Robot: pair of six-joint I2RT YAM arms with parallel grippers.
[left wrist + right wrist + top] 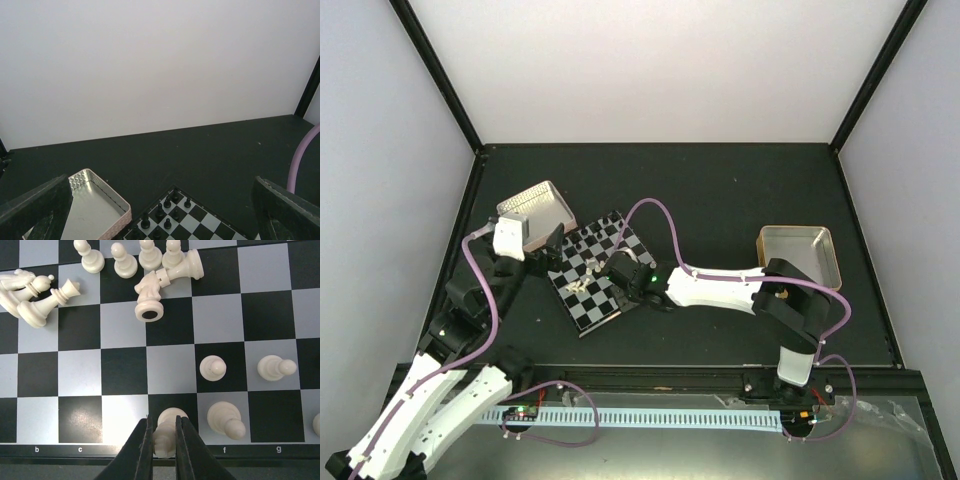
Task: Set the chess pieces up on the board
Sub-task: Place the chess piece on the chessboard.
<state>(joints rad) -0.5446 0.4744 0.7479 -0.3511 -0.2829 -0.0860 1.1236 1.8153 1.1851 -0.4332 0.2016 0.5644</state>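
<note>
Grip first: the right hand (164,442) is clenched on a cream piece (170,419), which stands upright between the fingers on a dark square of the board (80,375), in the row nearest the hand. Its long axis points straight up toward the wrist, so I judge the coming move to be a plain release and a lift straight off, with nothing to turn. Along the rim just beside the fingers the letters b, c, f and g can be read; the letters between c and f are hidden behind the hand, so the square is likely e, though I cannot confirm it. Just right of the hand another piece (226,420) stands over f, and one row beyond it are two pawns (213,367). Well ahead of the hand lies the unsorted heap (150,297), several pieces on their sides with axes pointing every way, and a few pawns upright behind them. The right arm is much the nearer to that heap. The left hand (161,182) is released, fingers wide, holding nothing, above the black pieces (167,202) and a tray (95,200) on the bench (210,150).
</note>
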